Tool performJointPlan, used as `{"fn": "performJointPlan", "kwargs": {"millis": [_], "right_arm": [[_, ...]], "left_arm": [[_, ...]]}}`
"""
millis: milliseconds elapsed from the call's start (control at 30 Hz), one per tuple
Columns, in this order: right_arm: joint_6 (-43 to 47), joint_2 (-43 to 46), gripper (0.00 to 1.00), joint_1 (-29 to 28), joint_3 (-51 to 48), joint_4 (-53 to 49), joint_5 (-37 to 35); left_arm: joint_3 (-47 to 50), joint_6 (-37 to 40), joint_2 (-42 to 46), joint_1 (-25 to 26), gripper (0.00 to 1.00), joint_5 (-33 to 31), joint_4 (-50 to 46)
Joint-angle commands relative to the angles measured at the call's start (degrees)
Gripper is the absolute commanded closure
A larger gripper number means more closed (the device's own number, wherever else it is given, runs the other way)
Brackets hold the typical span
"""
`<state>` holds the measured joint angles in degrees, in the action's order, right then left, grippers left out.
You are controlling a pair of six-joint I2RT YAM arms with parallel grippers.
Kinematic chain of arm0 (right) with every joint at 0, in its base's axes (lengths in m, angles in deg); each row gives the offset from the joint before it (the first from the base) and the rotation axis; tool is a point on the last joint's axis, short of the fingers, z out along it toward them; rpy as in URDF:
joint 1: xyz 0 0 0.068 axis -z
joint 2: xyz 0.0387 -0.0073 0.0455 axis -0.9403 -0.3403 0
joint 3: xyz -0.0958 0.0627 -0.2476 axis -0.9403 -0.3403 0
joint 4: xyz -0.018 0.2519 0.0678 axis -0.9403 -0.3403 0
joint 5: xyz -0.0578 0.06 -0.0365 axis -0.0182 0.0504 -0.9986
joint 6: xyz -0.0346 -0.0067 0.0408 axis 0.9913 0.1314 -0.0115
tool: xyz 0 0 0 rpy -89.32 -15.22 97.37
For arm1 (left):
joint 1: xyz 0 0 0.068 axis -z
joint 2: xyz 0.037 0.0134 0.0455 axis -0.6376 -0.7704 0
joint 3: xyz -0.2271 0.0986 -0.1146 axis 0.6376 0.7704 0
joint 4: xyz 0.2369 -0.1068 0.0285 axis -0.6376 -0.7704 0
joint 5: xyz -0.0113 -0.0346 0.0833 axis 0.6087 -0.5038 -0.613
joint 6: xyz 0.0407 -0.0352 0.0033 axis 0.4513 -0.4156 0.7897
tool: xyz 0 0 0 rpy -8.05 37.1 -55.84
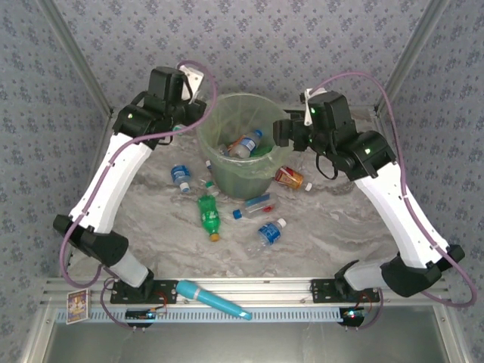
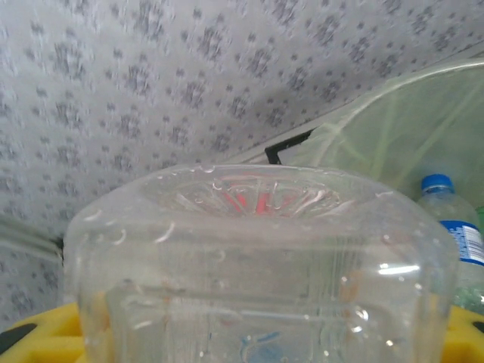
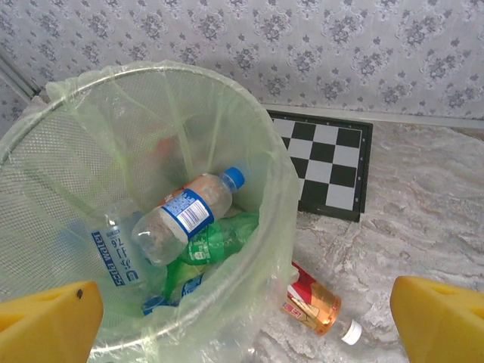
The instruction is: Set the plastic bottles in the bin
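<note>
Clear plastic, glossy and ribbed, takes up most of the left wrist view: the left hand [image 2: 242,344] pinches a clear bottle [image 2: 257,257] between its yellow fingers [image 2: 30,336], base toward the camera, with a blurred red patch showing through the base and no lettering legible. Just right of this hand rises the bin [image 2: 393,128], pale green with a thin liner. Inside it lies a blue-capped bottle [image 2: 448,227] whose blue label carries white print too small to read. From above, more bottles lie on the marbled surface [image 1: 151,227] on the arm-base side of both hands. One blue-labelled bottle [image 1: 180,175] is below the left hand, then a green bottle [image 1: 209,214] with an orange cap, then two more clear ones with blue labels between the hands. Their labels are too small to read. The right hand [image 3: 242,325] has its yellow fingers spread wide with nothing between them, and it hovers at the bin's right rim. Under it and to its left, the bin holds the blue-capped bottle lying on a green one, beside a crushed bottle [image 3: 113,253] with a blue band of white lettering I cannot read for sure. Directly beneath this hand, touching the bin's outer wall, lies a red-labelled bottle [image 3: 310,302] with amber liquid and a white cap. Beyond it a checkered board [image 3: 325,162] lies flat on the surface.
</note>
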<state>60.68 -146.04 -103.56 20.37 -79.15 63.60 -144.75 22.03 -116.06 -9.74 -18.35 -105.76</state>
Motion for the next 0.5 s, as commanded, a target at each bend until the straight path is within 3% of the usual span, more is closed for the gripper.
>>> {"fn": "performJointPlan", "kwargs": {"millis": [0, 467], "right_arm": [[-2.25, 3.70, 0.00, 0.63, -1.93, 0.57, 0.10], [-5.00, 10.84, 0.00, 2.21, -5.76, -2.74, -1.16]], "left_arm": [[3.33, 8.79, 2.06, 3.19, 0.46, -3.96, 6.28], [1.55, 31.14, -6.71, 12.87, 0.45, -11.85, 20.25]]}}
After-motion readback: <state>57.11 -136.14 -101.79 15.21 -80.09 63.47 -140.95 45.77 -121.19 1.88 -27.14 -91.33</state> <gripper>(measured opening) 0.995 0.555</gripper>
